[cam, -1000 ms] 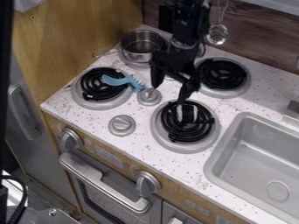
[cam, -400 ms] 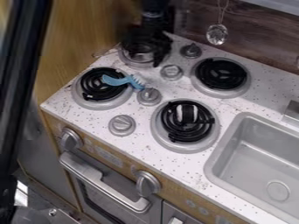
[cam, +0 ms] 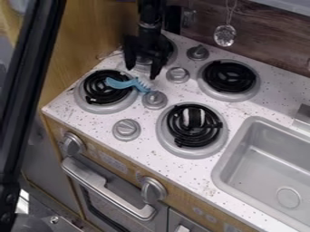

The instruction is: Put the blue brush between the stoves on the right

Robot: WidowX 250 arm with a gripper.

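Two fingers (cam: 129,60) of the hand (cam: 142,72) gape wide near the brush (cam: 125,84).

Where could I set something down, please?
Bare speckled white counter lies between the right two black burners and grey rectangular sink; less along the wooden front. It is crowded around the blue bristled brush, near the black gripper.

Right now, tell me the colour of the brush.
The brush is light blue, seen best in the camera view.

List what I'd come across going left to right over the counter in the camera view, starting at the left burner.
Left burner, blue brush partly over it, silver knob, front-middle burner, sink.
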